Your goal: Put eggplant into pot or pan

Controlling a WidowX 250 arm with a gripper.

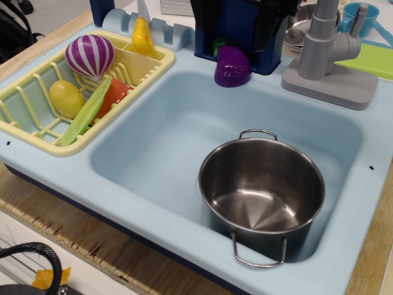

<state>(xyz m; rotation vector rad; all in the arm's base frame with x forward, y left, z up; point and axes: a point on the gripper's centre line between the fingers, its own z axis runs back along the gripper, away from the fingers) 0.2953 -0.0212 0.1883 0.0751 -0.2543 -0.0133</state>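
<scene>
The purple eggplant [232, 66] with a green stem cap is at the back rim of the light-blue sink [153, 147], its lower part hanging over the basin edge. My black gripper [241, 34] is directly above it at the top of the view, still clear of it. The fingers are open and do not grip the eggplant. The shiny steel pot [261, 190] stands upright and empty in the front right of the basin, well in front of the eggplant, with a wire handle at the front and one at the back.
A yellow dish rack [24, 126] at the left holds a purple-and-white striped ball [89, 55], a yellow lemon-like toy [66, 97], green and red pieces and a yellow piece. A grey faucet [328, 55] stands at the back right, with steel bowls and a blue cup behind it.
</scene>
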